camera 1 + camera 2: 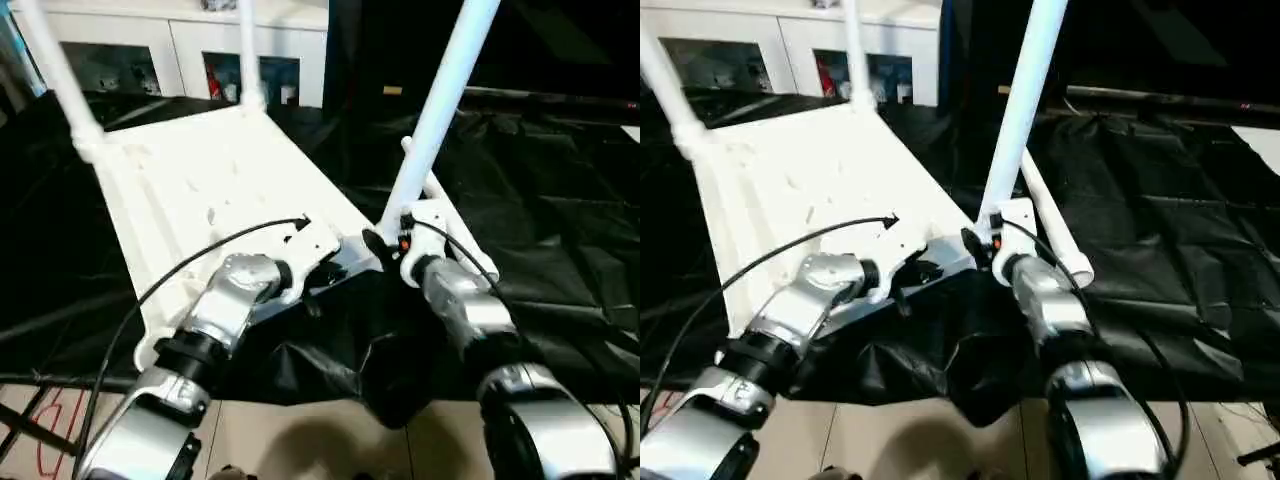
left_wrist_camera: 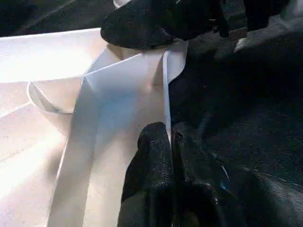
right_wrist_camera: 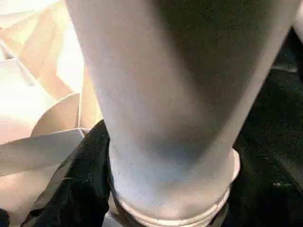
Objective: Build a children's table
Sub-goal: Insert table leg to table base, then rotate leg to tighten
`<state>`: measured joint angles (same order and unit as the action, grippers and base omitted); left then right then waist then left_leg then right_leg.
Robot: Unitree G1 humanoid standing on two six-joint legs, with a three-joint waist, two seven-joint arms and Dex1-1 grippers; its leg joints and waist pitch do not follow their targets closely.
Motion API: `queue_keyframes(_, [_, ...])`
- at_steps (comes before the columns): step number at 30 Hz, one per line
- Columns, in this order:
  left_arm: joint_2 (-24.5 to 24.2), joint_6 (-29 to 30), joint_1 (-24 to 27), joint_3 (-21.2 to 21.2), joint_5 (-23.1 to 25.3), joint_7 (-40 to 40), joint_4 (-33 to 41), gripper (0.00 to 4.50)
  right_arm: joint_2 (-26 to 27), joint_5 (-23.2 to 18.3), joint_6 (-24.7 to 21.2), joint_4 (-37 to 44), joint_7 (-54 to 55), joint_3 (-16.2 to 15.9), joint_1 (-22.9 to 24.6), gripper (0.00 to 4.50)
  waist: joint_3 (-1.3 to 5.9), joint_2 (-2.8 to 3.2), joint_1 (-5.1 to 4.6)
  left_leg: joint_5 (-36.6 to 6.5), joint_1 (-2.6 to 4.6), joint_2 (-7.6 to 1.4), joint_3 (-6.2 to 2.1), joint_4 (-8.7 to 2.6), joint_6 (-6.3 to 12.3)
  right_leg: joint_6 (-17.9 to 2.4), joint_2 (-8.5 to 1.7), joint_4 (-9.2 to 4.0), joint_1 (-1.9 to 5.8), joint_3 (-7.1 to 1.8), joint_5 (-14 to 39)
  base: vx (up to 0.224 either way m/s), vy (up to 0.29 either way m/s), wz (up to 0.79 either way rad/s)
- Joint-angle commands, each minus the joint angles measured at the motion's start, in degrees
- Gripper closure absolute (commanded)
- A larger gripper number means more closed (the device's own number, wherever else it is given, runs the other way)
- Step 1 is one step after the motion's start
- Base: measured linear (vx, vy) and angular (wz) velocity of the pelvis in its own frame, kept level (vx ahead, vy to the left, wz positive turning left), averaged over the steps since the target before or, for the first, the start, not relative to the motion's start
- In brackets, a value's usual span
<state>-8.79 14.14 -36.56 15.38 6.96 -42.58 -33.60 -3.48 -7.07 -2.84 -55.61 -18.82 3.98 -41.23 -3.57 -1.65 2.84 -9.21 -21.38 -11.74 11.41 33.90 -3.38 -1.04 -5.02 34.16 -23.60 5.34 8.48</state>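
Note:
The children's table top (image 1: 200, 190) lies upside down on black cloth, its ribbed underside facing up. Two white legs (image 1: 60, 70) (image 1: 247, 50) stand in its far corner sockets. A third leg (image 1: 440, 110) rises tilted from the near right corner socket, and my right gripper (image 1: 388, 243) is shut around its base (image 3: 170, 156). My left gripper (image 2: 169, 135) is shut on a thin white rim (image 2: 165, 94) of the top's near edge, close to that corner. A fourth leg (image 1: 1050, 225) lies on the cloth just right of the top.
Black cloth (image 1: 560, 200) covers the work surface and hangs over its near edge. A white cabinet with glass doors (image 1: 180, 50) stands behind. Light floor (image 1: 300, 440) is visible below. Black cables run along both forearms.

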Motion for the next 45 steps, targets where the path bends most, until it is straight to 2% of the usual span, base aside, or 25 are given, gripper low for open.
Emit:
queue_keyframes(1, [3.51,-3.74,-1.94,0.13,-1.09,2.66,0.82,4.5,5.33,-0.06,-0.32,-3.71,-3.09,-3.02,-0.7,1.75,4.43,-0.14,0.03,-16.27,0.9,-1.53,-1.07,-3.74,0.57,-9.41,-3.68,-4.62,2.63,-2.71,21.0,0.0,0.0,0.0])
queue_keyframes(2, [3.16,-3.99,-1.85,0.19,-0.85,2.48,0.99,4.5,5.42,-0.23,0.21,-4.61,-3.76,-2.69,-1.23,1.4,4.41,-0.1,0.0,-16.07,0.9,-1.54,-1.04,-3.74,0.74,-9.59,-3.61,-4.56,2.63,-2.72,20.48,0.0,0.0,0.0])
queue_keyframes(3, [2.45,-4.78,-1.74,0.4,-0.62,1.67,1.1,4.5,5.31,-0.42,0.43,-4.8,-4.67,-2.53,-1.33,1.19,4.37,-0.52,0.04,-15.9,0.85,-1.53,-1.0,-3.73,1.04,-9.54,-3.62,-4.49,2.68,-2.69,20.61,0.0,0.0,0.0])
queue_keyframes(5, [1.92,-5.17,-1.58,0.57,-0.71,0.87,1.31,4.5,5.13,-0.5,0.54,-4.82,-5.62,-2.52,-1.32,1.19,4.32,-0.4,0.0,-16.18,0.84,-1.51,-1.0,-3.74,1.16,-9.28,-3.64,-4.63,2.65,-2.67,21.51,0.0,0.0,0.0])
queue_keyframes(9, [-0.02,-6.93,-0.81,1.01,-1.45,-2.86,2.32,4.5,3.99,0.42,1.08,-3.7,-7.83,-3.46,-0.9,0.75,4.32,-0.32,-0.16,-16.48,0.73,-1.54,-1.1,-3.82,1.23,-9.02,-3.72,-4.7,2.69,-2.66,22.25,0.0,0.0,0.0])
queue_keyframes(13, [-3.18,-8.59,0.98,1.22,-3.37,-10.14,4.56,4.5,0.95,2.16,2.57,-1.56,-14.24,-5.64,0.09,0.75,4.25,-0.01,-0.4,-17.24,0.66,-1.64,-1.2,-3.93,1.22,-9.5,-3.74,-4.71,2.7,-2.65,22.39,0.0,0.0,0.0])
queue_keyframes(14, [-3.91,-9.31,1.36,1.38,-3.79,-11.72,4.98,4.5,0.12,2.6,2.73,-0.75,-15.5,-6.41,0.58,0.75,4.23,0.08,-0.31,-17.62,1.1,-1.8,-1.09,-3.92,1.15,-10.05,-3.61,-4.64,2.32,-2.78,21.36,0.0,0.0,0.0])
queue_keyframes(16, [-5.88,-10.2,2.44,1.83,-5.41,-16.67,6.47,4.5,-1.88,2.2,2.12,2.66,-20.16,-7.55,2.24,0.75,4.18,0.02,-0.31,-17.78,0.87,-1.79,-1.13,-4.06,1.13,-10.28,-3.56,-4.46,2.64,-2.79,20.82,0.0,0.0,0.0])
queue_keyframes(20, [-8.24,-11.2,2.89,2.2,-6.19,-20.82,6.86,4.5,-4.77,1.22,1.28,7.69,-27.46,-8.93,4.56,0.75,4.26,0.23,-0.04,-17.47,1.08,-1.95,-1.09,-4.08,1.23,-10.97,-3.53,-4.18,2.55,-2.95,18.94,0.0,0.0,0.0])
queue_keyframes(21, [-8.86,-11.39,2.94,2.19,-6.41,-21.88,6.76,4.5,-5.84,0.96,0.91,9.61,-30.23,-9.66,5.48,0.75,4.34,0.16,0.29,-16.92,1.12,-1.95,-1.0,-4.04,1.34,-11.01,-3.47,-4.11,2.7,-2.96,18.08,0.0,0.0,0.0])
queue_keyframes(22, [-10.27,-12.28,3.03,2.21,-6.77,-24.36,6.3,4.5,-8.57,0.36,-0.32,14.4,-37.13,-11.71,7.82,0.75,4.25,0.17,0.65,-16.3,1.08,-1.97,-0.89,-4.05,1.62,-11.23,-3.37,-4.05,2.75,-2.97,17.09,0.0,0.0,0.0])
queue_keyframes(23, [-10.73,-12.61,3.07,2.25,-6.89,-25.28,6.12,4.5,-9.42,0.02,-0.87,15.84,-39.05,-12.28,8.49,0.75,4.36,0.2,1.3,-15.62,1.19,-2.1,-0.74,-3.94,2.09,-11.13,-3.36,-3.86,2.74,-2.99,16.23,0.0,0.0,0.0])
queue_keyframes(24, [-11.09,-12.77,3.14,2.28,-7.07,-26.14,6.08,4.5,-10.02,-0.26,-1.28,16.83,-40.28,-12.65,8.89,0.75,4.34,0.26,1.47,-15.55,1.24,-2.21,-0.71,-3.96,2.2,-11.25,-3.28,-3.77,2.6,-3.0,15.71,0.0,0.0,0.0])
queue_keyframes(25, [-11.15,-12.8,3.16,2.28,-7.1,-26.3,6.07,4.5,-10.13,-0.31,-1.35,17.01,-40.5,-12.71,8.96,0.75,4.37,0.16,1.77,-14.97,1.07,-2.22,-0.69,-3.96,2.23,-11.55,-3.32,-3.57,2.78,-2.97,15.02,0.0,0.0,0.0])
queue_keyframes(27, [-11.87,-12.98,3.31,2.35,-7.5,-28.16,6.08,4.5,-11.12,-0.75,-2.5,18.94,-42.61,-13.2,9.64,0.75,4.36,0.24,2.2,-15.18,1.25,-2.25,-0.69,-3.99,1.64,-11.58,-3.52,-3.65,2.62,-3.0,15.86,0.0,0.0,0.0])
queue_keyframes(32, [-13.65,-13.27,3.72,3.03,-8.11,-32.36,6.08,4.5,-12.91,-1.48,-5.25,22.92,-47.79,-14.6,11.07,0.75,4.17,0.23,2.42,-17.4,1.35,-2.2,-0.79,-4.15,0.52,-10.46,-3.65,-4.13,2.44,-3.0,19.99,0.0,0.0,0.0])
queue_keyframes(33, [-13.88,-13.43,3.7,3.17,-8.32,-33.04,5.91,4.5,-13.4,-2.02,-6.35,24.47,-48.57,-15.02,11.71,1.01,4.14,0.23,2.47,-17.63,1.42,-2.23,-0.81,-4.16,0.41,-10.42,-3.7,-4.21,2.39,-3.03,20.29,0.0,0.0,0.0])
queue_keyframes(36, [-14.0,-13.64,3.64,3.17,-8.35,-33.51,5.65,4.5,-13.6,-2.3,-7.05,25.33,-48.97,-15.21,12.1,1.14,4.12,0.16,2.57,-17.74,1.4,-2.24,-0.89,-4.28,0.04,-10.34,-3.66,-4.18,2.42,-3.02,20.33,0.0,0.0,0.0])
queue_keyframes(38, [-14.02,-13.82,3.58,3.05,-8.32,-33.9,5.38,4.5,-13.57,-2.3,-7.49,25.81,-49.13,-15.12,12.39,1.43,4.09,0.12,2.59,-17.98,1.33,-2.19,-0.93,-4.27,-0.15,-10.11,-3.75,-4.24,2.45,-3.01,21.12,0.0,0.0,0.0])
queue_keyframes(41, [-14.09,-13.99,3.39,3.07,-8.35,-34.32,4.79,4.5,-13.34,-2.36,-8.58,26.25,-49.15,-14.87,12.69,1.55,4.15,0.13,2.6,-17.54,1.28,-2.2,-1.01,-4.28,-0.26,-9.82,-3.85,-4.27,2.51,-3.0,21.55,0.0,0.0,0.0])
queue_keyframes(42, [-14.11,-13.85,3.4,3.08,-8.4,-34.37,4.82,4.5,-13.33,-2.51,-8.98,26.56,-49.08,-14.82,12.84,1.65,4.14,0.38,2.64,-17.61,1.31,-2.2,-1.05,-4.3,-0.33,-9.87,-3.82,-4.26,2.49,-2.99,21.39,0.0,0.0,0.0])
queue_keyframes(45, [-13.63,-13.79,3.34,2.74,-8.32,-33.56,4.55,4.5,-12.71,-3.21,-10.08,26.71,-47.63,-14.36,13.28,1.69,4.18,0.16,2.62,-17.42,1.31,-2.19,-0.98,-4.27,-0.32,-10.0,-3.76,-4.2,2.52,-3.02,20.49,0.0,0.0,0.0])
